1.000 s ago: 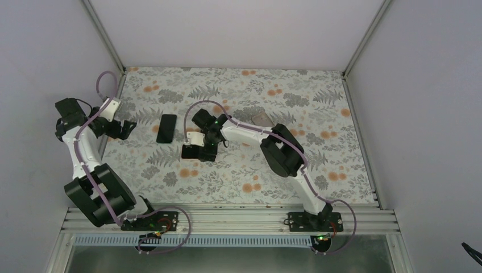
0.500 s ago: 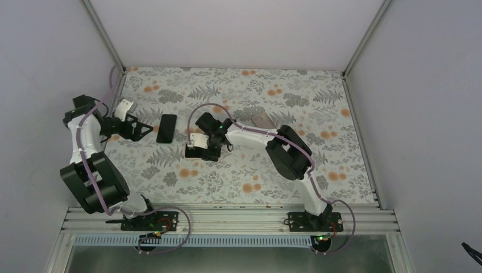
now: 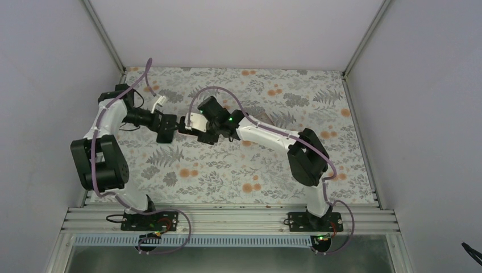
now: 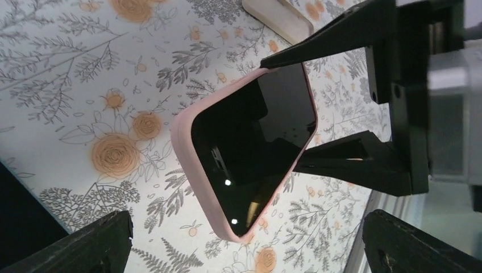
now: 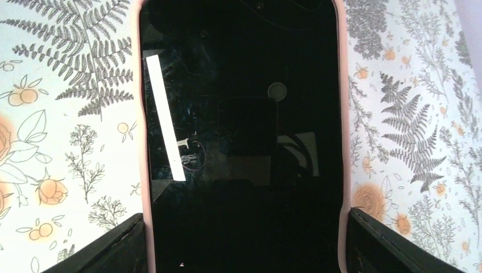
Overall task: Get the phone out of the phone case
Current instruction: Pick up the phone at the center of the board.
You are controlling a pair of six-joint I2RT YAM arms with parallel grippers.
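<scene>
The black phone point(image 5: 239, 114) sits in a pink case point(image 5: 143, 170). My right gripper point(image 5: 245, 216) holds it, one finger pressed on each long side of the case. The left wrist view shows the phone point(image 4: 256, 131) in its case point(image 4: 193, 170), its far end held between the right gripper's black fingers point(image 4: 341, 34). My left gripper point(image 4: 245, 222) is wide open, and the phone's free corner lies just ahead of its two fingers. In the top view the left gripper point(image 3: 169, 129) and right gripper point(image 3: 185, 125) meet nose to nose, hiding most of the phone.
A beige flat object point(image 3: 261, 118) lies on the floral table cover right of the grippers; it also shows in the left wrist view point(image 4: 278, 20). Enclosure walls point(image 3: 102, 45) stand close on the left, back and right.
The phone lay free on the table earlier. My left arm has swung in from the left wall to it. My right gripper has moved up and closed on the case.
</scene>
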